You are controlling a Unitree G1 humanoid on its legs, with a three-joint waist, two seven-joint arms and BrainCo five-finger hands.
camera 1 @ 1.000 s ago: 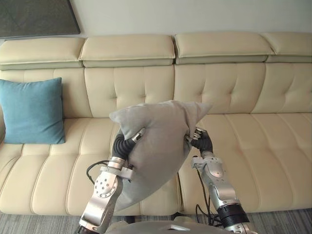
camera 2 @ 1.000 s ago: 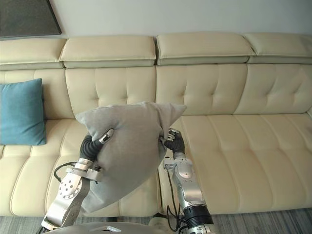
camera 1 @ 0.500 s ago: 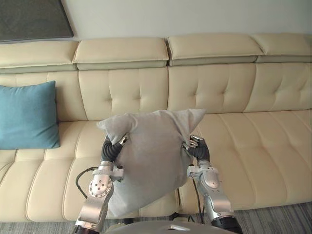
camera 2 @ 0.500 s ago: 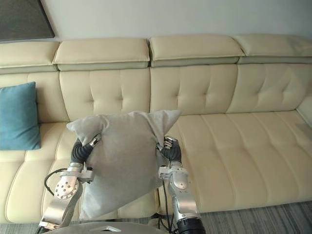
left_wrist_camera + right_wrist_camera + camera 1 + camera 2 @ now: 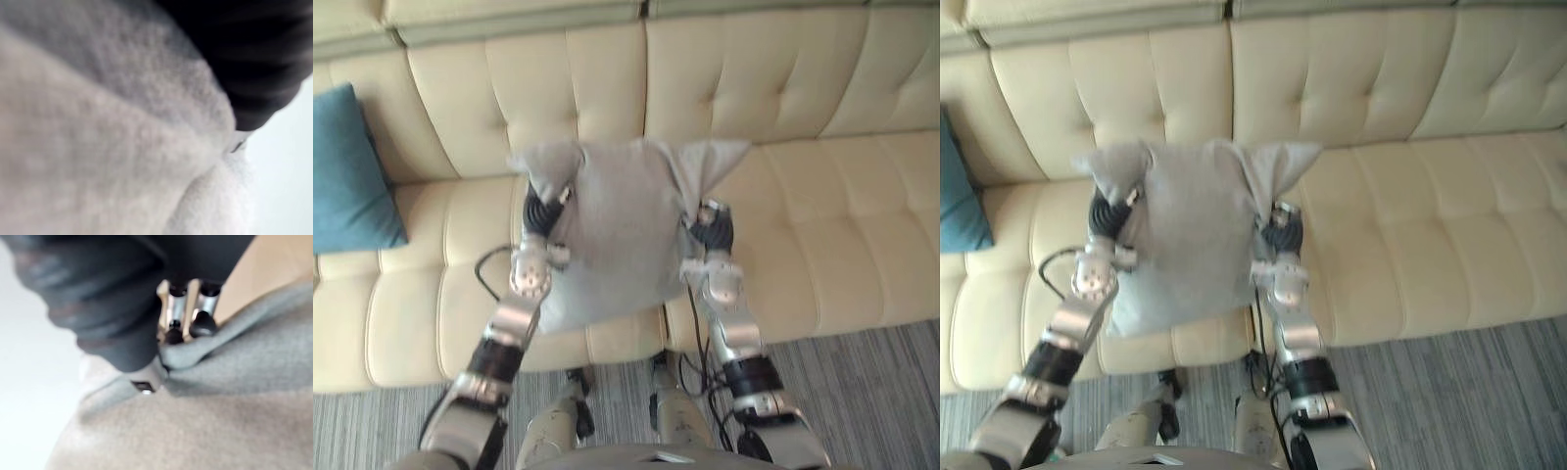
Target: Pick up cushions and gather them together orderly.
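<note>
HELD ITEM: grey cushion [image 5: 622, 235] over sofa [image 5: 822, 225]

The left hand [image 5: 541, 210] is gripping the grey cushion's upper left corner. The right hand [image 5: 710, 223] is pinching the upper right corner with curled fingers [image 5: 191, 317]. The grey cushion is hanging between both hands over the seat's near edge. A blue cushion [image 5: 347, 171] is leaning on the backrest, far left.

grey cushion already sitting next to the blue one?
No, the grey cushion is held up between the left hand and the right hand, well apart from the blue cushion at the left end of the sofa.
</note>
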